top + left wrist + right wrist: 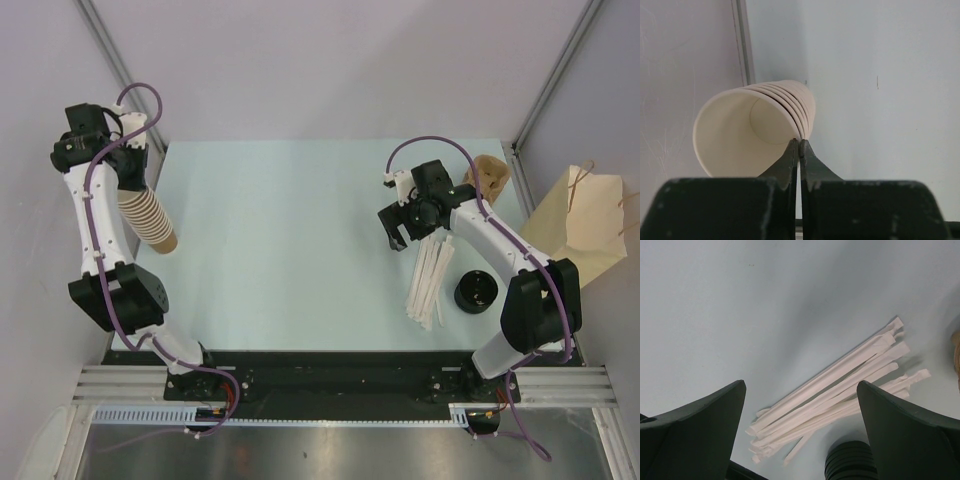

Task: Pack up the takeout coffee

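While the left claw (799, 142) is pressed together on the rim of the top cup (735, 142), that cup sits nested in the stack of cups (150, 218), pale inside facing the wrist camera. Stack slants from the claw down toward the left edge of the table (280, 240); can't tell if its base touches. Right claw (801, 385) spread wide, holding nothing, above the straws (840, 390), which lie in a loose pile. Black lids (477, 291) stacked just right of the straws. Brown cup tray (490, 172) at the table's far right, behind the right arm, partly hidden. Paper bag (585, 225) beyond the right edge.
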Controlling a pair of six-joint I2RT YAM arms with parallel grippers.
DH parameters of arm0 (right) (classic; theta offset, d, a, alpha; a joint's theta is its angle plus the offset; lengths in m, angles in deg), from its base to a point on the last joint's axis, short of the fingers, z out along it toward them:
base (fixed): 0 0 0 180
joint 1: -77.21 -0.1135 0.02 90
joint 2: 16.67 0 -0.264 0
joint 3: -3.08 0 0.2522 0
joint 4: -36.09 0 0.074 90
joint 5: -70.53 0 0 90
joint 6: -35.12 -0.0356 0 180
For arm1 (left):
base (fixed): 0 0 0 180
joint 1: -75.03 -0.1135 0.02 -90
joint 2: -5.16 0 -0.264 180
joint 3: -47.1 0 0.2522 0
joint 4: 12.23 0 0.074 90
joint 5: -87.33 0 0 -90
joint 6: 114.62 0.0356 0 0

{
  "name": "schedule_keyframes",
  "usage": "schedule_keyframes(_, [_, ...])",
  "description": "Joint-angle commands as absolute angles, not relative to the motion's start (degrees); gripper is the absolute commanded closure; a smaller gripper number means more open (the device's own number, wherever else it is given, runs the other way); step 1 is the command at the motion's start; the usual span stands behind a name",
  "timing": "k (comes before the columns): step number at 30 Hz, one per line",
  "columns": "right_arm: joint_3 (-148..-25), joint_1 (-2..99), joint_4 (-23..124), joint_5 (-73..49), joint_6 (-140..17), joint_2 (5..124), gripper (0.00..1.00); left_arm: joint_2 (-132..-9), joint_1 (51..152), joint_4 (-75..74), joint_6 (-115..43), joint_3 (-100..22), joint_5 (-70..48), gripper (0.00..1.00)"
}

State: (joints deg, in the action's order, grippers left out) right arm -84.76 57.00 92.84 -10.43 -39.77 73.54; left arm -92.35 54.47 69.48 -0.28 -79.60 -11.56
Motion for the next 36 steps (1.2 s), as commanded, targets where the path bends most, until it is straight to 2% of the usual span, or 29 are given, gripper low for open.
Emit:
schedule_keyframes(1, [-87.32, 56.64, 93.01, -10.06, -39.5, 73.06, 0.0, -88.62, 54.28, 69.21, 1.92, -83.02, -10.24, 1.0])
schedule_keyframes(16, [-87.41, 56.64, 93.19, -9.8, -39.5, 72.71, 0.0, -87.57, 56.13, 72.28, 6.66, -93.56, -7.33, 1.0])
schedule_keyframes(22, [-87.58, 56.55, 92.83, -10.33, -39.76, 72.27, 0.0, -82.03, 59.46, 69.92, 12.19, -94.8, -5.05, 1.0])
schedule_keyframes(25, [-88.19, 56.73, 93.01, -10.5, -39.59, 72.45, 0.0, -78.96, 64.29, 67.37, 15.79, -94.72, -3.47, 1.0])
schedule_keyframes(28, [-89.42, 57.51, 93.27, -10.94, -39.76, 72.71, 0.0, -77.03, 74.47, 65.26, 19.05, -91.91, 1.45, 1.0])
schedule_keyframes(31, [-91.0, 60.14, 93.8, -9.1, -40.99, 72.54, 0.0, -74.65, 87.98, 59.22, 18.89, -80.88, 3.03, 1.0])
schedule_keyframes(36, [-92.42, 67.26, 94.85, -1.99, -44.24, 71.13, 0.0, -73.24, 102.78, 48.93, 15.3, -64.42, 3.39, 1.0])
